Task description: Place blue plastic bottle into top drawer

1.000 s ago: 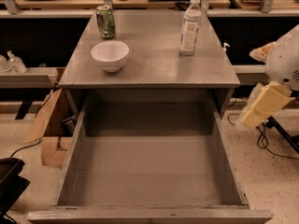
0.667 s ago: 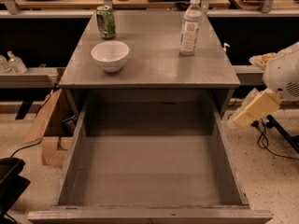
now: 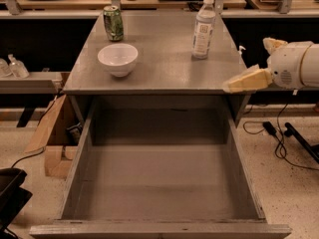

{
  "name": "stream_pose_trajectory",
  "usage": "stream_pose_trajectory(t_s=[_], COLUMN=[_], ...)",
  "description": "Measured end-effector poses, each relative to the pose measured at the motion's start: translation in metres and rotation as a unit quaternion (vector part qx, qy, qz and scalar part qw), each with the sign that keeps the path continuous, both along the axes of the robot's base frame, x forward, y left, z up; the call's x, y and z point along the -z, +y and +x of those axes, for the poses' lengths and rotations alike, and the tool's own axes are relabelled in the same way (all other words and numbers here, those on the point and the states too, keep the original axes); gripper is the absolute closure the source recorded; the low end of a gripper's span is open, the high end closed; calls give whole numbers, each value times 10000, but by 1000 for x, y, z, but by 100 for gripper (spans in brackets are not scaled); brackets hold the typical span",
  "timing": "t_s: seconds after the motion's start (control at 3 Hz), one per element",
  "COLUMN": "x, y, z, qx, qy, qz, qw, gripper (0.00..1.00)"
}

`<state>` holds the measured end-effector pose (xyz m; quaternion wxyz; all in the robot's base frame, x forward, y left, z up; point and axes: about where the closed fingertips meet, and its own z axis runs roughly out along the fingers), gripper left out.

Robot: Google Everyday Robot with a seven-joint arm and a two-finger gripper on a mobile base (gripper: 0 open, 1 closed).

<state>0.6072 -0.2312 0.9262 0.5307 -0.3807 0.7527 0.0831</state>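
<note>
Reaching for the blue plastic bottle (image 3: 204,26) is judged to be the step in hand, since it stands upright on the table (image 3: 164,73) near the far right corner, cap on, untouched. The top drawer (image 3: 159,230) is pulled fully out below the table's near edge, and its flat bottom shows nothing inside. The gripper (image 3: 245,64) hangs off the table's right edge, towards the near right corner, well apart from the bottle. Its fingers (image 3: 249,79) are spread apart, one lying low with its tip just over the table's right edge, the other higher and further right. They hold nothing. Whether the lower tip touches the table edge cannot be told. To do the step well, the gripper should rise clear of the table edge, travel towards the far right corner and close on the bottle's body at about label height, below the cap. A tall, light bottle is likely to tip if struck high or from one side only. The approach from the right looks open. The green can (image 3: 113,23) at the far left corner and the white bowl (image 3: 117,59) left of centre lie out of that path.
</note>
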Motion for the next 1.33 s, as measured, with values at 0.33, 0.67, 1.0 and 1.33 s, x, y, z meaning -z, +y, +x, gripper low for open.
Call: stream_pose_trajectory(t_s=[0.33,0.67,1.0,1.33], x=[-11,-11,-11,-8], y=[-10,-10,-14,-18], z=[32,36,76,134], qx=[372,375,410,674], qy=[-522,-544,-781,-856], qz=[478,505,803,1315], qw=[9968,9965,9929,9853], gripper=[0,0,0,0])
